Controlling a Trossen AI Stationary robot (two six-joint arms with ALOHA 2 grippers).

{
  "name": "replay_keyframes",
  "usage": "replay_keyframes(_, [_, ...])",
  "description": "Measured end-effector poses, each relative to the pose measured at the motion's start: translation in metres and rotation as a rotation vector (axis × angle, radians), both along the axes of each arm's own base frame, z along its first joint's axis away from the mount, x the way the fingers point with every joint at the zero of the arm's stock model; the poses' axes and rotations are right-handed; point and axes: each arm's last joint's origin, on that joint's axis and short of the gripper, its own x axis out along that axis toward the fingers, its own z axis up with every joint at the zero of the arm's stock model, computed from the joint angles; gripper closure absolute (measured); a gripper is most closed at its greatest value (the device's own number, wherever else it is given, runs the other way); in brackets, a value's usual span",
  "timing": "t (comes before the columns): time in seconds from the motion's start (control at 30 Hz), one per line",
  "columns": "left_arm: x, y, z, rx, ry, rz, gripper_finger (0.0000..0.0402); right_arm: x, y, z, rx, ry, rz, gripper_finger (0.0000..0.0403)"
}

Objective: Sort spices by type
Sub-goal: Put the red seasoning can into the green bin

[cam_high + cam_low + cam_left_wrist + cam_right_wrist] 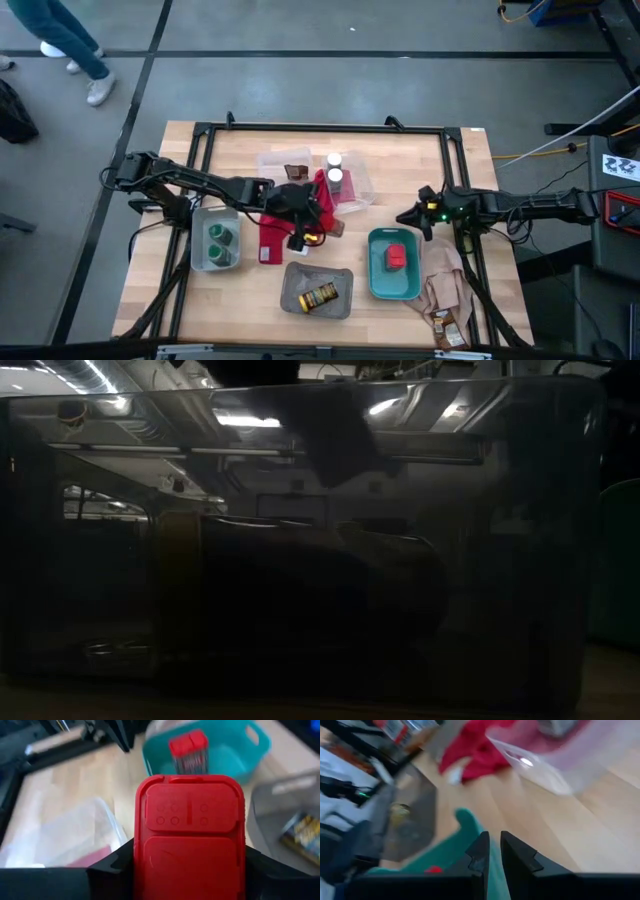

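Note:
My left gripper [303,228] hangs over the red cloth [272,238] at the table's middle, shut on a red tin [190,835]. A second red tin [396,257] lies in the teal tray [374,280]. Green-lidded jars [218,245] stand in the small tray on the left. A yellow-labelled jar [320,296] lies in the grey tray [300,280]. White-capped bottles [335,170] are in one clear tray and a brown packet [297,172] is in another to its left. My right gripper [408,215] waits shut near the teal tray's far edge. My left gripper pinches the red tin by its two narrow sides [139,855] between the two fingers [115,865]. The tin's red lidded face [190,810] is turned toward the wrist. The tin is lifted clear above the red cloth.
A beige cloth [445,285] lies at the right of the teal tray, with small packets [447,327] at its near end. The table's black frame [320,128] runs along its edges. The grey tray's wall [320,560] fills the low view. Bare wood [400,160] shows at the far right.

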Motion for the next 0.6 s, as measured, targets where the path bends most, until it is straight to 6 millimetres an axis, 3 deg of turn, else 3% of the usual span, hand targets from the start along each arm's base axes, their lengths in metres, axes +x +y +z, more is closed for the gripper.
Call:
replay_keyframes(0.33, [0.016,-0.001,0.012,-0.042,-0.217,0.016,0.0204,0.007,0.003,0.024,0.018,-0.257,0.097,0.0354])
replay_keyframes(0.6, [0.038,-0.003,-0.004,-0.06,-0.315,0.023,0.02,0.008,0.005,0.049,-0.057,-0.539,0.19,0.0354])
